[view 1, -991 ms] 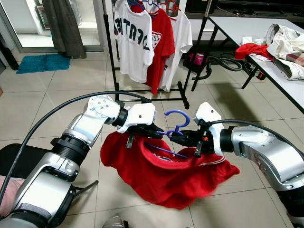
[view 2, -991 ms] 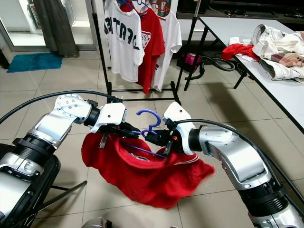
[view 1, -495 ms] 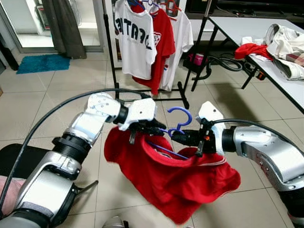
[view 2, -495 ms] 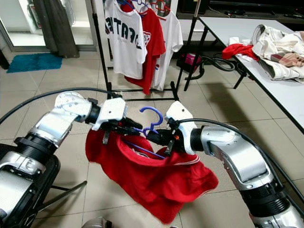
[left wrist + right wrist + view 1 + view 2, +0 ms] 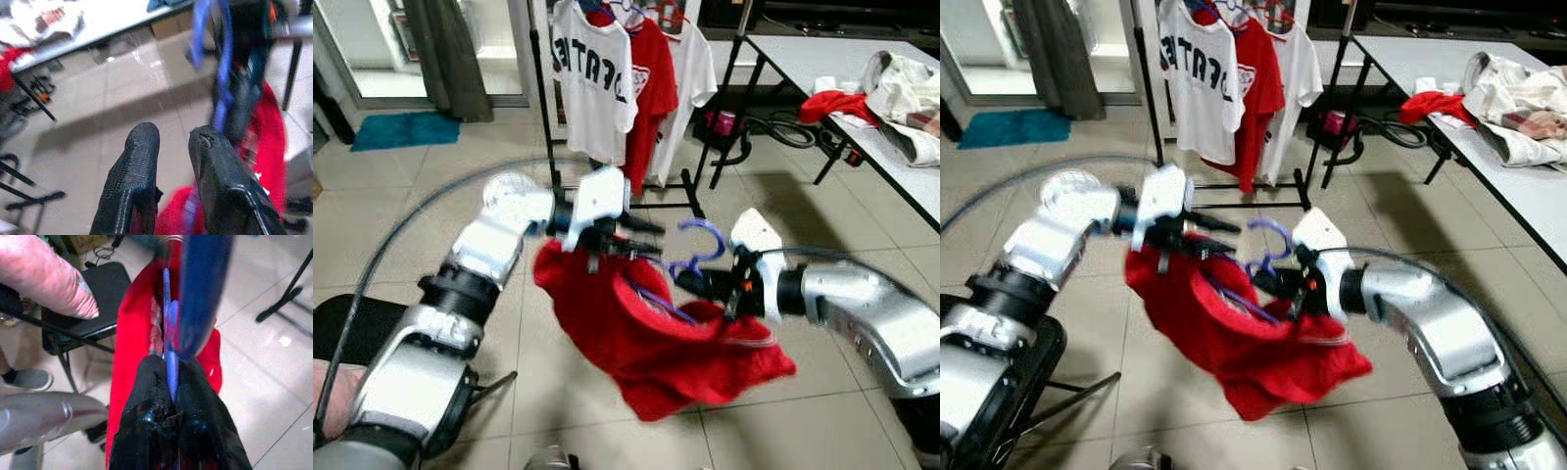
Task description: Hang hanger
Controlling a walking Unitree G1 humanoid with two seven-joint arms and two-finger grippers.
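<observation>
The right gripper (image 5: 168, 382) has its jaws pinching the blue hanger (image 5: 697, 250); its hook points up toward the clothes rack (image 5: 540, 108) ahead. The left gripper (image 5: 631, 238) is open and empty, near the red shirt (image 5: 656, 343) draped on the hanger. The right wrist view shows the pinch close up; the head views show the rack.

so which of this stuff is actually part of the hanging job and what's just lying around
Part of the job:
blue hanger
red shirt draped on it
clothes rack
right gripper, clamped on the hanger
left gripper, at the shirt's raised edge

Lying about:
white table
clothes pile on it
blue mat
</observation>
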